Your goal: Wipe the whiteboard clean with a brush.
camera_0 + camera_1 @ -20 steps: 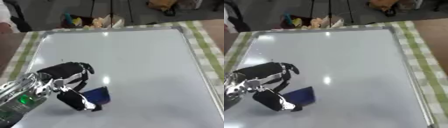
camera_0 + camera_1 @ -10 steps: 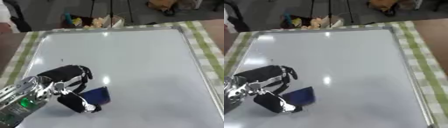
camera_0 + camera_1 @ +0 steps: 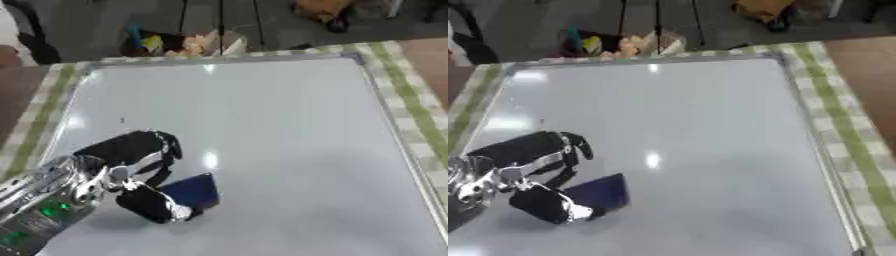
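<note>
A large whiteboard (image 3: 280, 115) with a silver frame lies flat on the table and fills most of both views. Its surface looks blank apart from a tiny dark speck near the left side. My left hand (image 3: 131, 170) comes in from the lower left and rests low on the board. Its fingers and thumb are curled round a dark blue brush (image 3: 191, 192), which lies flat against the board. The thumb (image 3: 153, 205) sits below the brush. My right hand appears in neither view.
A green and white checked cloth (image 3: 420, 120) shows beyond the board's right and left edges. Past the far edge are a dark floor, stand legs and some small coloured things (image 3: 188, 45).
My left hand has moved slightly toward the near, lower part of the board, while the brush has stayed in place. The camera has shifted a little too.
</note>
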`<state>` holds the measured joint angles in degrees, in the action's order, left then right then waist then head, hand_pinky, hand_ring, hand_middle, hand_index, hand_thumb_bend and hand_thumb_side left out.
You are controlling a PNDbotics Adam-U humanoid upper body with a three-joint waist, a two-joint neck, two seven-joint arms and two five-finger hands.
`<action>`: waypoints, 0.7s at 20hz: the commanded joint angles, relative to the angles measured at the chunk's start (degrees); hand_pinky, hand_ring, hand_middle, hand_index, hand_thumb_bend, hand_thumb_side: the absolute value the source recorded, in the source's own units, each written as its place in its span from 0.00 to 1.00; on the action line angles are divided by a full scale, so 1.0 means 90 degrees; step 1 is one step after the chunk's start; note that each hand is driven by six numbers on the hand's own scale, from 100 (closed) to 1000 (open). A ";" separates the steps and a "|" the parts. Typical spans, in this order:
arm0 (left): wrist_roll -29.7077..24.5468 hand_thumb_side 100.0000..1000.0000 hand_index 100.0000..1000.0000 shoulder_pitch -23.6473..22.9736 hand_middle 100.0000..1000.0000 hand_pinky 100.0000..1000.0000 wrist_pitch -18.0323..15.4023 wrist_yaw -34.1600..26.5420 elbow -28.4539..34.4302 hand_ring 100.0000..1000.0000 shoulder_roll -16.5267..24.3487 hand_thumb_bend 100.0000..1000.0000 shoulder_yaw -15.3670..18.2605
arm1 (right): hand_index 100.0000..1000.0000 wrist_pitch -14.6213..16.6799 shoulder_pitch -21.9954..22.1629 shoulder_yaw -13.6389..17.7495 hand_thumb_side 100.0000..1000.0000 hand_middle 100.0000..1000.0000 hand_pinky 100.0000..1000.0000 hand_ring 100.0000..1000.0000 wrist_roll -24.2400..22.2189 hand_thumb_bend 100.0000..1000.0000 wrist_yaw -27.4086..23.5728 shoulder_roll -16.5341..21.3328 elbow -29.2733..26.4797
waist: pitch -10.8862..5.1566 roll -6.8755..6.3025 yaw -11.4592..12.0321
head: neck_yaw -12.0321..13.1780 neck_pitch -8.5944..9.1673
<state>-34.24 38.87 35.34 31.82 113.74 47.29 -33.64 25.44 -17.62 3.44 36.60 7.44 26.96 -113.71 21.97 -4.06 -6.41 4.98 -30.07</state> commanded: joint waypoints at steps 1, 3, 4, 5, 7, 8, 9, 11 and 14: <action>-0.0356 0.43 0.04 0.0039 0.76 0.58 0.0363 0.0042 0.0095 0.72 0.0057 0.49 0.0011 | 0.65 -0.0006 -0.0040 0.0018 0.74 0.47 0.59 0.53 -0.0002 0.00 -0.0034 0.0073 -0.0098 | -0.0099 0.0031 -0.0017 | 0.0025 0.0076; -0.0391 0.40 0.04 0.0037 0.76 0.57 0.0385 0.0019 0.0095 0.71 0.0047 0.47 0.0015 | 0.65 -0.0008 -0.0042 0.0016 0.74 0.47 0.59 0.53 -0.0002 0.00 -0.0040 0.0067 -0.0098 | -0.0097 0.0026 -0.0018 | 0.0027 0.0077; -0.0406 0.39 0.04 0.0036 0.76 0.57 0.0395 0.0003 0.0095 0.71 0.0045 0.47 0.0013 | 0.65 -0.0011 -0.0044 0.0015 0.74 0.47 0.59 0.53 -0.0003 0.00 -0.0044 0.0063 -0.0098 | -0.0096 0.0024 -0.0018 | 0.0026 0.0078; -0.0426 0.38 0.04 0.0035 0.76 0.57 0.0404 -0.0014 0.0095 0.71 0.0045 0.46 0.0008 | 0.65 -0.0015 -0.0046 0.0014 0.74 0.47 0.59 0.53 -0.0006 0.00 -0.0048 0.0059 -0.0098 | -0.0095 0.0023 -0.0019 | 0.0027 0.0080; -0.0470 0.35 0.04 0.0038 0.76 0.57 0.0419 -0.0043 0.0095 0.71 0.0043 0.44 -0.0002 | 0.65 -0.0017 -0.0046 0.0015 0.74 0.47 0.59 0.53 -0.0008 0.00 -0.0052 0.0054 -0.0098 | -0.0093 0.0022 -0.0020 | 0.0028 0.0081; -0.0483 0.34 0.04 0.0044 0.76 0.57 0.0424 -0.0052 0.0095 0.71 0.0037 0.43 -0.0003 | 0.65 -0.0017 -0.0046 0.0017 0.74 0.47 0.59 0.53 -0.0006 0.00 -0.0054 0.0050 -0.0098 | -0.0091 0.0023 -0.0020 | 0.0028 0.0082; -0.0482 0.34 0.04 0.0050 0.76 0.56 0.0429 -0.0060 0.0095 0.71 0.0028 0.42 -0.0001 | 0.65 -0.0016 -0.0045 0.0018 0.74 0.47 0.59 0.53 -0.0007 0.00 -0.0055 0.0046 -0.0098 | -0.0088 0.0025 -0.0021 | 0.0027 0.0089; -0.0466 0.33 0.03 0.0054 0.75 0.56 0.0450 -0.0074 0.0095 0.70 0.0011 0.41 -0.0002 | 0.65 -0.0016 -0.0043 0.0014 0.74 0.47 0.59 0.53 -0.0013 0.00 -0.0057 0.0033 -0.0098 | -0.0083 0.0027 -0.0026 | 0.0026 0.0101; -0.0440 0.32 0.03 0.0052 0.74 0.54 0.0494 -0.0080 0.0060 0.69 -0.0013 0.38 -0.0026 | 0.65 -0.0015 -0.0045 0.0017 0.74 0.47 0.59 0.53 -0.0014 0.00 -0.0058 0.0020 -0.0098 | -0.0079 0.0028 -0.0032 | 0.0033 0.0108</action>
<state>-34.19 38.81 35.39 31.26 113.69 46.61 -34.02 25.32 -17.62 3.44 36.47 7.23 26.44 -113.71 22.21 -4.08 -6.65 5.05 -29.64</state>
